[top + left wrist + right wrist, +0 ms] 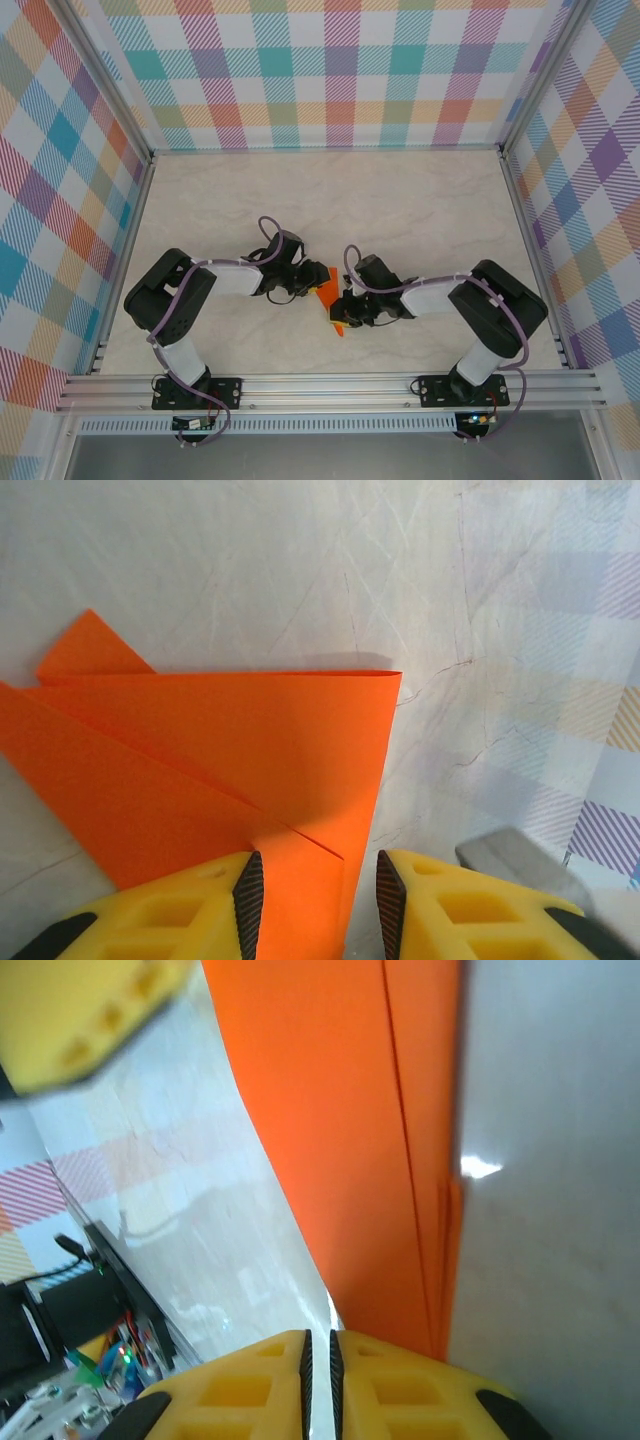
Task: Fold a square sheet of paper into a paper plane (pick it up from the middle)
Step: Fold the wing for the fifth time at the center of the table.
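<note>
L fingers [160, 915] stand part open astride the near corner of the paper plane [200, 750], not pinching it. R fingers [400, 1390] are nearly closed, nothing seen in the slit, paper passing just beside them. Plane lies on the table [400, 190] btwn them, prob. mid-fold w/ layered flaps. Next move likely needs a firm nip on one straight edge w/o dragging the rest, and there's room toward the far side.

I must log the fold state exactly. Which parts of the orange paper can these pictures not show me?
- Top view: the paper plane is small, partly covered by the left hand and right hand.
- Left wrist view: its left end is cut off by the frame edge.
- Right wrist view: its lower end hides behind the fingers; a grip is not verifiable.
</note>
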